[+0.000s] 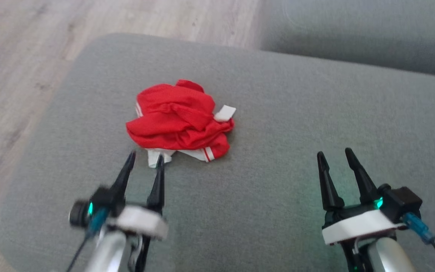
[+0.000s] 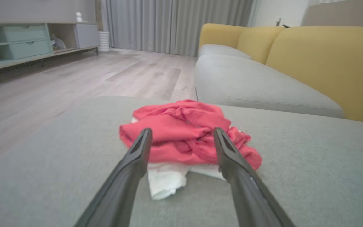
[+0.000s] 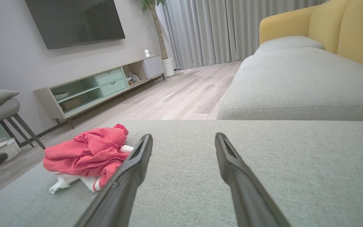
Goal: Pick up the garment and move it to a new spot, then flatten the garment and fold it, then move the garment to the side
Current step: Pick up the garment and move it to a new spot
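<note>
**Red garment bunched just ahead of the left gripper, both grippers wide and empty**

- Garment [image 1: 178,119]: red mesh-like fabric, crumpled into a low heap on the grey cushion [image 1: 285,113]. Not flat, with many folds.
- White trim with thin red stripes shows along the edge nearest the left gripper [image 1: 146,155]. A white fold sticks out at that near edge, and a small white tab pokes out on the heap's right side.
- Long axis: the heap is wider than it is deep and runs roughly crosswise to the left gripper's fingers, side to side. Too bunched up to tell which end is which or which way it points.
- Left gripper: fingers spread wide, holding nothing. The garment is directly ahead of its tips. In the left wrist view the two fingers frame the heap, with the white fold between them. The inner fingertip is right at the white edge; can't tell if it touches.
- Right gripper [image 1: 334,152]: fingers spread wide, holding nothing, bare cushion ahead of it. The garment lies ahead and to its left, well apart.
- Beyond the garment from the left gripper: wood floor [image 1: 21,56] and a yellow-backed sofa [image 2: 326,56].
</note>
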